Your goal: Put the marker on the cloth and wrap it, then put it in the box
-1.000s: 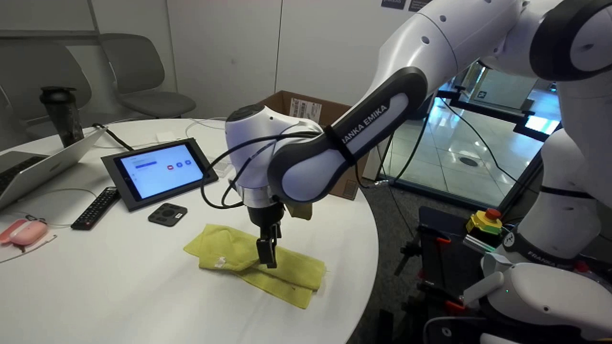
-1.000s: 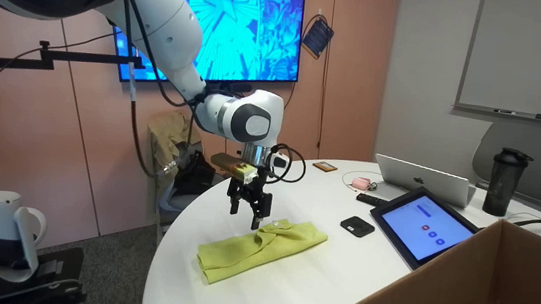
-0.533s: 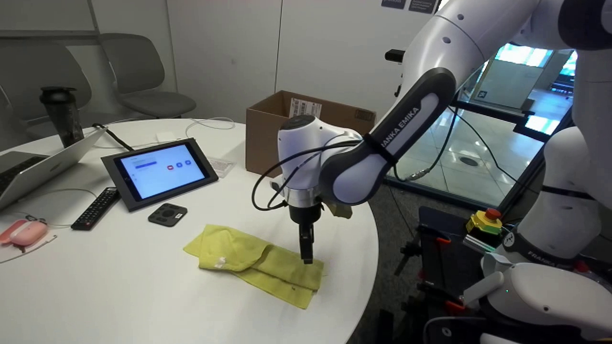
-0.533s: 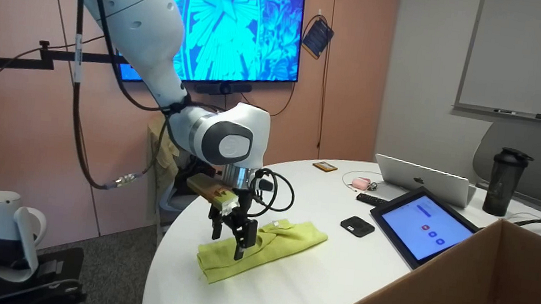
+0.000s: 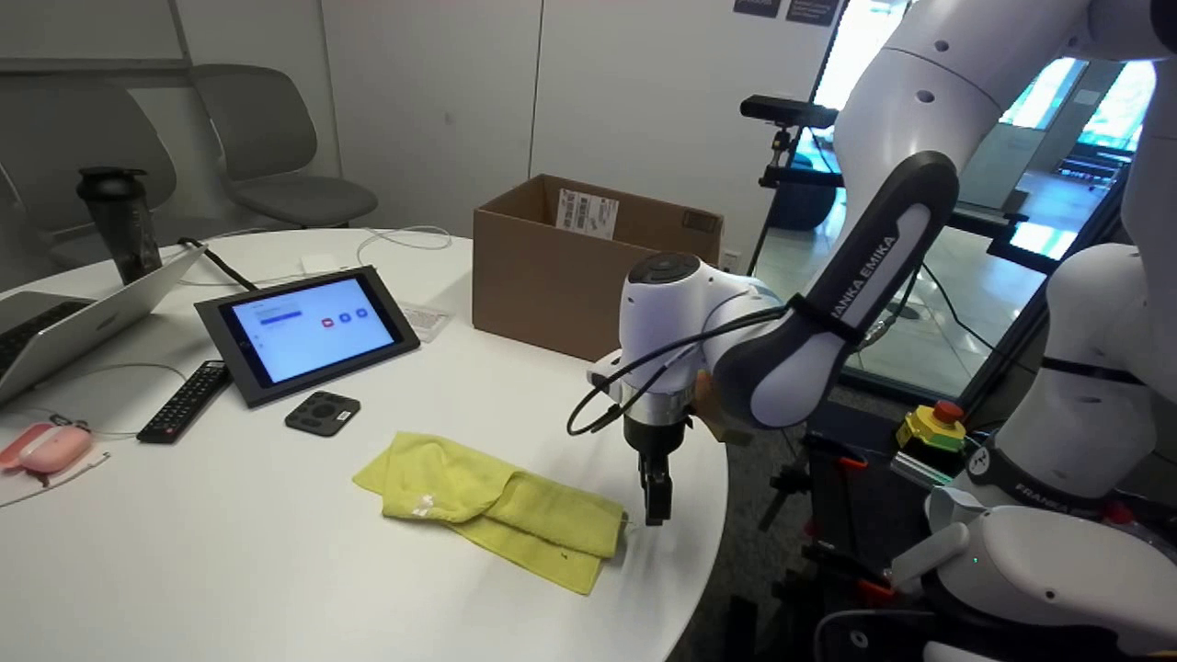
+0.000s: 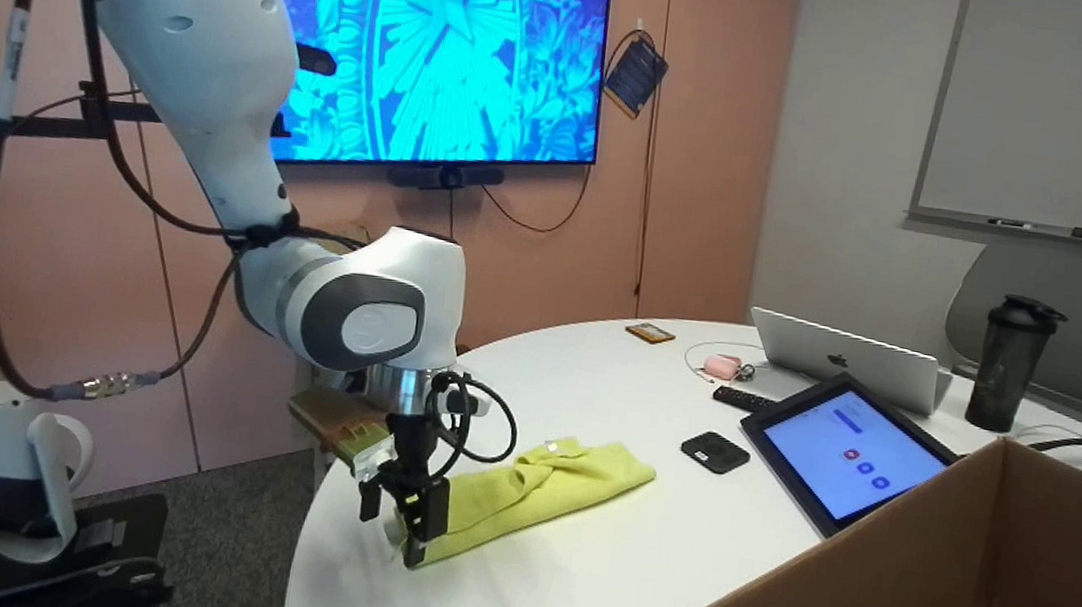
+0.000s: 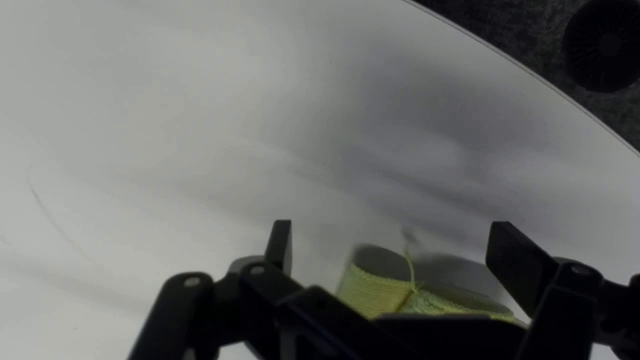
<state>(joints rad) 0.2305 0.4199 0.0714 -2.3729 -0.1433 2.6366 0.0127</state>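
In an exterior view, a folded yellow cloth (image 5: 524, 519) lies on a white bench (image 5: 230, 552), an open cardboard box (image 5: 552, 285) behind it. In an exterior view, the hand (image 6: 391, 539) hangs by the cloth's end. The wrist view shows its fingers (image 7: 281, 247) wide apart, the cloth's edge visible between.

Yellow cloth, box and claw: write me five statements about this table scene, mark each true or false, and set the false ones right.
1. The claw is open near one end of the yellow cloth. True.
2. A marker shows on top of the yellow cloth. False: none shows there; whether one is wrapped inside, the views cannot tell.
3. The cardboard box is open at the top. True.
4. The yellow cloth lies inside the cardboard box. False: it lies folded on the table.
5. The remote control lies beside the tablet. True.
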